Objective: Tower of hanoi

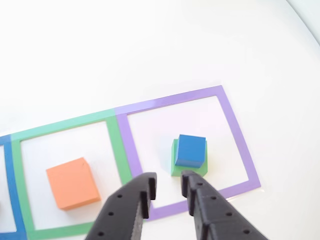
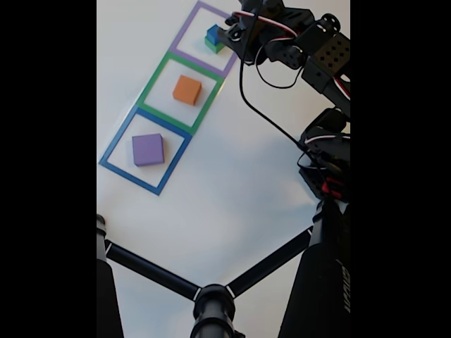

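In the other view, the claw (image 1: pixel 167 192) is seen entering from the bottom edge with its two black fingers (image 1: pixel 142 197) parted and nothing held between them; only their tips are shown, the rest being cut off by the frame. Just beyond the tips, the blue cube (image 1: pixel 190 150) is stacked on the green block (image 1: pixel 176 161), most of which is hidden beneath it. Both are placed inside the purple tape outline (image 1: pixel 239 137) on the white table (image 1: pixel 100 55). The orange block (image 1: pixel 73 182) is set inside the green tape outline (image 1: pixel 65 125). In the fixed view, the purple block (image 2: pixel 148 149) is found inside the blue tape outline (image 2: pixel 113 146), and the claw's fingertips are hard to make out against the dark arm (image 2: pixel 310 49).
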Robot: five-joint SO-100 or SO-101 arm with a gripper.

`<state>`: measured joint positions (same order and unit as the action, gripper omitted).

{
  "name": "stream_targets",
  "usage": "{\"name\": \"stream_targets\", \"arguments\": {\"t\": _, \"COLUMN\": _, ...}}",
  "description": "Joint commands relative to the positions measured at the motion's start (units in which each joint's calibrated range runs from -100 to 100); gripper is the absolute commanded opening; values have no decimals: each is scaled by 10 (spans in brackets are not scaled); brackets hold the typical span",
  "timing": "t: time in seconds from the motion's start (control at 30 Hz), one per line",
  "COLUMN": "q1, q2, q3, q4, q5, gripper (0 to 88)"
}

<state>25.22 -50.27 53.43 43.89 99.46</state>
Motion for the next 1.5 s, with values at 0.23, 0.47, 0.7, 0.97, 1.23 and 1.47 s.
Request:
{"name": "stream_targets", "arguments": {"t": 0.23, "q1": -103, "q2": -69, "q3": -265, "q4": 329, "q5": 5, "gripper": 0}}
{"name": "stream_targets", "arguments": {"t": 0.47, "q1": -161, "q2": -74, "q3": -364, "q4": 425, "q5": 5, "gripper": 0}}
{"name": "stream_targets", "arguments": {"t": 0.7, "q1": -219, "q2": -77, "q3": -417, "q4": 469, "q5": 5, "gripper": 0}}
{"name": "stream_targets", "arguments": {"t": 0.97, "q1": -266, "q2": -79, "q3": -432, "q4": 480, "q5": 5, "gripper": 0}}
{"name": "stream_targets", "arguments": {"t": 1.23, "q1": -273, "q2": -82, "q3": -325, "q4": 425, "q5": 5, "gripper": 32}}
{"name": "stream_targets", "arguments": {"t": 1.47, "q1": -243, "q2": -89, "q3": -105, "q4": 244, "q5": 5, "gripper": 223}}
